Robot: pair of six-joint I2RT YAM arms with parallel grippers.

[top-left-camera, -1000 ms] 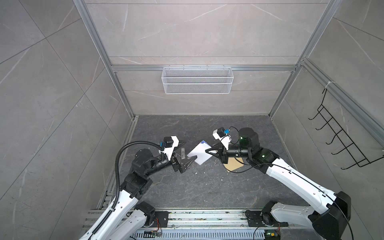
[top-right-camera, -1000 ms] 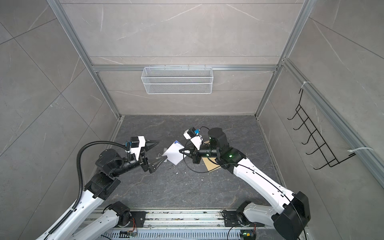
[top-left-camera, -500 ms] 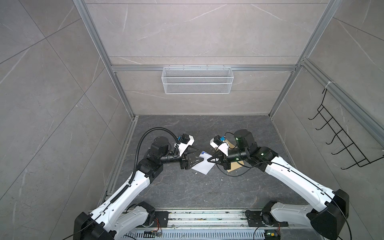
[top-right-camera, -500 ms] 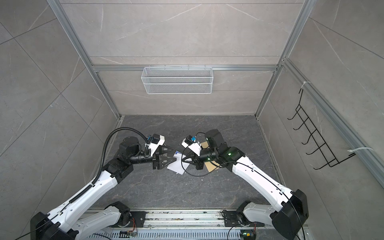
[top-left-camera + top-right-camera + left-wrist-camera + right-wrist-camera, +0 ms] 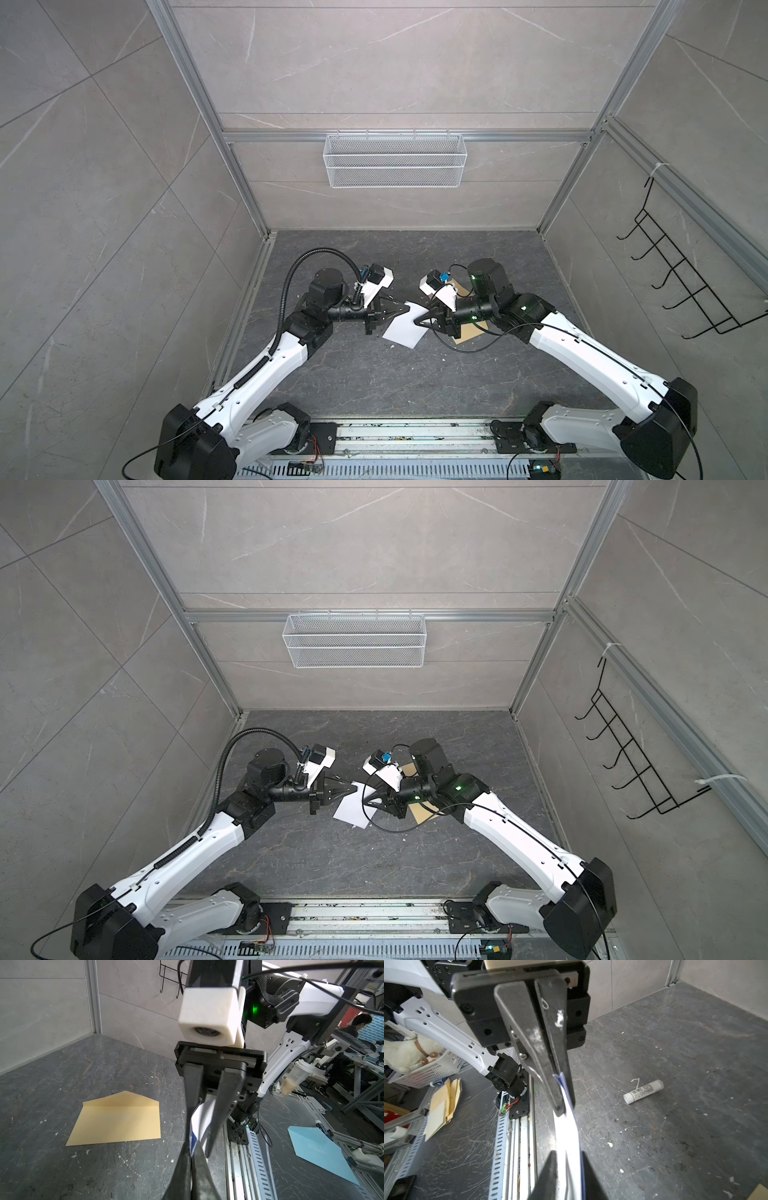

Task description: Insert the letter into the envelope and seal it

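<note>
**Handover of the letter above the middle of the tabletop.** My left gripper is clamped on a corner of the letter, the white sheet with the blue border. The sheet hangs clear of the tabletop and appears doubled over. The left wrist view shows its blue edge pinched between that gripper's jaws. My right gripper meets the sheet head-on from the other side. Its jaws stand apart with the sheet running between them, and neither wrist view shows them pinching it. I judge that the left alone carries the paper.

**Governing relation.** The envelope lies flat toward the right edge of the tabletop. It is to the right of the letter and largely under my right wrist and forearm in both top views. Its long axis runs roughly from the far edge toward the near edge. Its pointed flap is open and points away from my left gripper, toward the right edge. The right arm is much the nearer to the envelope, yet the left holds the sheet. I judge that the letter must travel rightward past the right arm and enter from the flap side.

**Pose.** Each arm rises from the near edge with its elbow bent, its forearm about level and its fingers aimed at the other gripper. A glue stick lies on its side on the tabletop, apart from the letter.
</note>
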